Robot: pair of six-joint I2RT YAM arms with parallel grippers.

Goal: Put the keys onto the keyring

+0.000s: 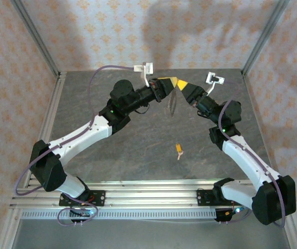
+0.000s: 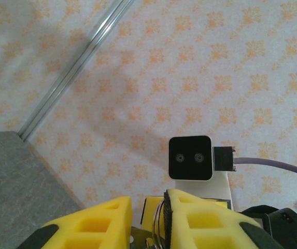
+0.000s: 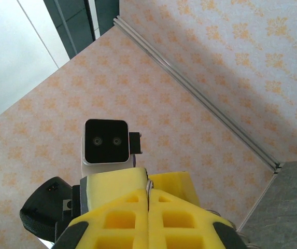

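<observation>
Your table (image 1: 112, 161) is a grey slab with patterned walls on three sides. The left arm (image 1: 86, 132) and right arm (image 1: 244, 155) both reach toward the far middle, and their yellow tips meet there above the surface.

Your left gripper (image 1: 167, 82) points right. In its wrist view the fingers (image 2: 200, 218) stand a little apart. A strand of wire lies against the inner face of the right-hand one, and a further bit of yellow shows in the gap. You cannot tell from these views whether that pincer is gripping the wire or merely standing round it.

Your right gripper (image 1: 183, 85) points left, tip to tip with the other. Its wrist view shows the two fingers (image 3: 122, 207) clenched flat together, with a sliver of metal pinched at the top of the seam.

Each wrist camera (image 2: 190, 158) faces the other across the meeting point.

The ring (image 1: 172, 102) hangs as a thin pale loop just below the joined tips, off the table.

One key (image 1: 179, 150), with an orange head and a short pale blade, lies flat on the table. It is well apart from both grippers, nearer you and roughly under the ring.
</observation>
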